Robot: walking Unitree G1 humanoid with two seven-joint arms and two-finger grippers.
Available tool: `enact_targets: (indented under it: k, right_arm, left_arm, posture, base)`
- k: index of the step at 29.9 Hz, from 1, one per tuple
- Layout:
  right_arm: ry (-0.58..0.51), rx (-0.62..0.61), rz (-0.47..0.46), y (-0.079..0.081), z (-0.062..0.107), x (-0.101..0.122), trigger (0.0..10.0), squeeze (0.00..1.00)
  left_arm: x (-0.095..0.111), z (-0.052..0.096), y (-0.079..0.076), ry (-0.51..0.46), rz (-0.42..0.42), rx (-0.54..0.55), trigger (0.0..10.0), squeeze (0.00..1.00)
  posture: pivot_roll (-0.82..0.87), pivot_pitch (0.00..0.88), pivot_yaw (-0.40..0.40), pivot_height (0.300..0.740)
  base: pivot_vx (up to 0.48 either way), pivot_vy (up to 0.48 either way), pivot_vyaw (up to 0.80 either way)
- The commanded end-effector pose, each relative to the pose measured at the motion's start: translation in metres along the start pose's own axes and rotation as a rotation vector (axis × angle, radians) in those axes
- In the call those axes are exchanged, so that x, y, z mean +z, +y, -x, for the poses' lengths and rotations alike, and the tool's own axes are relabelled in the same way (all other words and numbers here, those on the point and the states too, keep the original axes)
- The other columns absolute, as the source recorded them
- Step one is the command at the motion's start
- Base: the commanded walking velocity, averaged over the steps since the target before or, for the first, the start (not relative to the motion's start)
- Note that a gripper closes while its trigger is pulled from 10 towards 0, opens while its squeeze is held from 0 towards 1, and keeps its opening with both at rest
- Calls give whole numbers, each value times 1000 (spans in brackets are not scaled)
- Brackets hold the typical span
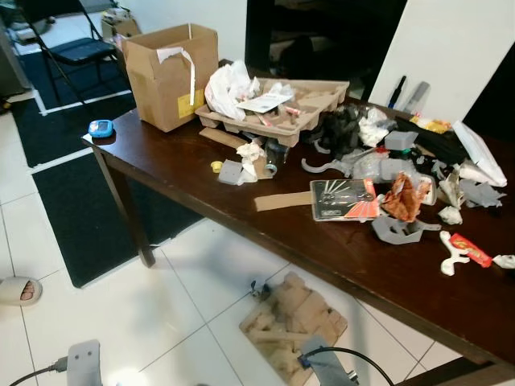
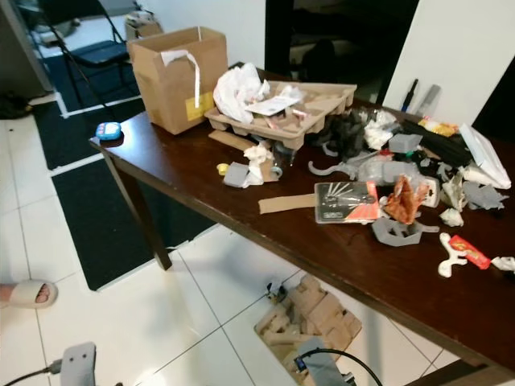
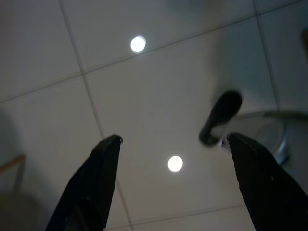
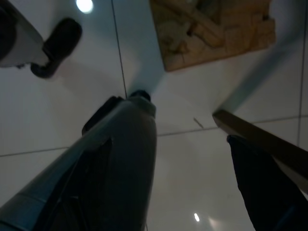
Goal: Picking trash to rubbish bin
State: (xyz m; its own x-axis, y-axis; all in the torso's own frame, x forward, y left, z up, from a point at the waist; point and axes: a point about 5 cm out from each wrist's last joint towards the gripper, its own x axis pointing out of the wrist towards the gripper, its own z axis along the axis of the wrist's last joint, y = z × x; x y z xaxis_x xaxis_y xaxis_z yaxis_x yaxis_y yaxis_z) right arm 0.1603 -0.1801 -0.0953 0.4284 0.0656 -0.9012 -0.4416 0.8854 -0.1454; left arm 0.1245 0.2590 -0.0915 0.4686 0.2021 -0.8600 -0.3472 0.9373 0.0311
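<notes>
a long dark brown wooden table [image 1: 201, 189] runs across the white tiled floor [image 1: 121, 322], with a black floor mat [image 1: 88, 217] beside its near corner. on the table's far left end stands an open brown cardboard box [image 1: 170, 74] with a strip of white tape hanging from its rim. just beside it to the right lies a moulded beige pulp packing tray [image 1: 278, 108] carrying a crumpled white plastic bag [image 1: 229, 87] and paper scraps. the trash is strewn over the right half of the table: a black crumpled bag [image 1: 342, 129], grey plastic pieces [image 1: 398, 229], a black and red printed packet [image 1: 342, 199], an orange crumpled wrapper [image 1: 405, 197], a flat strip of brown cardboard [image 1: 282, 201], a small red wrapper [image 1: 469, 249] and white tissue wads [image 1: 251, 150]. a small blue object [image 1: 100, 128] sits at the table's left corner, well apart from the rest. a slab of broken beige pulp packaging [image 1: 291, 322] lies on the floor below the table edge. a person's slippered foot [image 1: 20, 290] shows at the left.

the left end effector [image 3: 173, 144] hangs over the floor tiles, released, its fingers spread wide and holding nothing. the right end effector [image 4: 192, 144] also hangs low near the pulp slab, fingers apart and empty.
</notes>
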Motion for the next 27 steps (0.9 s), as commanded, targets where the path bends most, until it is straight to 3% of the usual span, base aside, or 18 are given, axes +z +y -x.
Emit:
enact_targets:
  k: [1,7,16,18,21,25,26,27]
  right_arm:
    - [50,10,-8,5,1,-13,10000,0]
    - [74,-17,0,1,2,-18,10000,0]
    - [120,-130,-100,-17,6,-28,10000,0]
    - [147,-208,-270,-30,10,-37,10000,0]
    - [162,-238,-348,-35,12,-42,10000,0]
    - [191,-448,-767,-67,26,-65,10000,0]
    - [199,-509,-842,-75,30,-70,10000,0]
    - [199,-509,-842,-75,30,-70,10000,0]
  left_arm:
    - [-1,0,0,5,3,4,10000,0]
    - [0,0,-2,2,4,2,10000,0]
    - [3,1,7,-23,55,35,10000,0]
    - [15,1,16,-83,24,48,10000,0]
    - [22,2,19,-117,4,44,10000,0]
    - [54,4,22,-262,6,-69,10000,0]
    - [60,5,20,-290,5,-110,10000,0]
    - [60,5,20,-290,5,-110,10000,0]
  posture:
    - [134,79,23,740]
    - [132,81,21,740]
    - [134,83,14,740]
    - [141,88,5,740]
    - [149,90,-1,740]
    - [161,98,-10,740]
    - [163,100,-12,740]
    - [163,100,-12,740]
  base:
    - [0,0,0]
    - [0,0,0]
    - [0,0,-800]
    - [0,0,-234]
    - [0,0,0]
    - [0,0,0]
    - [0,0,0]
    - [0,0,0]
